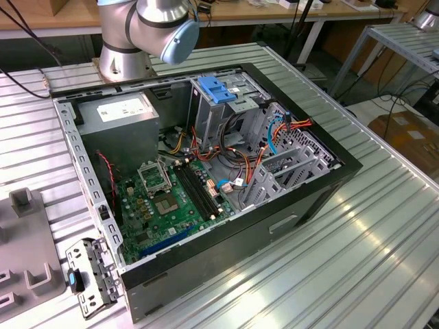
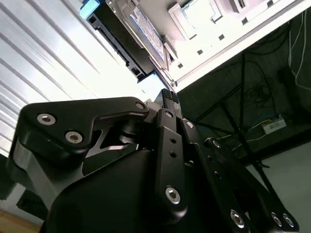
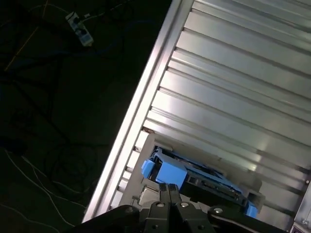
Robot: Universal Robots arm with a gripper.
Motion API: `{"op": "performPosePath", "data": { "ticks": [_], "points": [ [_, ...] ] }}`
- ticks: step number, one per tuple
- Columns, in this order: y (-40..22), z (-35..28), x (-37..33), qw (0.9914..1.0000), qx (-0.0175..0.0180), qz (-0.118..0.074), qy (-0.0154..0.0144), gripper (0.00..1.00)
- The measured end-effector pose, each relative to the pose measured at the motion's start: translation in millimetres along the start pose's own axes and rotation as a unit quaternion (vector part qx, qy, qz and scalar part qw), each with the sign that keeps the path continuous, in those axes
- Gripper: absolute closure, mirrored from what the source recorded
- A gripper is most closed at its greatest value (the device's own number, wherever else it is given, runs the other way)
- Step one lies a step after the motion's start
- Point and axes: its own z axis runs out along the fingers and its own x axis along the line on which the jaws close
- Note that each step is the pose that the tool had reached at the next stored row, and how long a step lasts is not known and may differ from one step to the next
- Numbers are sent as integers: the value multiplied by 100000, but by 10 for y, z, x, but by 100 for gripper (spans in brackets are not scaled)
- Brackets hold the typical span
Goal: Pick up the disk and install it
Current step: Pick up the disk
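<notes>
We observe the gripper (image 2: 167, 95) in both wrist views with its two fingertips pressed flat together and nothing visible between them. The claw is clenched.

The disk (image 2: 141, 26) lies just ahead of the fingertips, on a pale fixture (image 3: 144, 145) at the edge of the ribbed metal table (image 3: 233, 87). Its label shows in the second wrist view and its light-blue carrier rail in the first. We cannot tell whether the fingertips touch that rail.

In the exterior view, the open computer case (image 1: 315, 185) lies on the table, motherboard (image 1: 161, 199) exposed. A blue bracket (image 1: 216, 89) sits atop the grey drive cage (image 1: 206, 116). The arm's base (image 1: 123, 58) stands beyond the case.
</notes>
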Motion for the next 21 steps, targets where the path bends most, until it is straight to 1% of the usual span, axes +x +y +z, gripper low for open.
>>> {"op": "performPosePath", "data": {
  "ticks": [1,3,5,7,8,9,10,12,13,14,15,16,17,18,19,20,21],
  "points": [
    [0,1,0,99986,86,-1685,37,89],
    [0,3,0,99931,195,-3704,85,89],
    [0,5,0,99823,309,-5938,135,89],
    [0,7,0,99681,411,-7968,179,89],
    [0,8,0,99542,491,-9540,209,89],
    [0,9,0,99326,597,-11571,250,89],
    [0,10,0,99141,673,-13059,279,89],
    [0,11,0,98939,756,-14509,296,89],
    [0,11,-1,98706,849,-16013,302,89],
    [0,12,-1,98555,900,-16909,308,89],
    [0,12,-1,98423,943,-17662,314,89],
    [0,13,-1,98236,1000,-18670,326,89],
    [0,13,-1,98089,1039,-19425,340,89],
    [0,14,-1,97843,1104,-20624,353,89],
    [0,14,-1,97655,1148,-21494,373,89],
    [0,14,-1,97418,1201,-22544,395,89],
    [0,15,-1,97205,1248,-23442,410,89]
  ]
}}
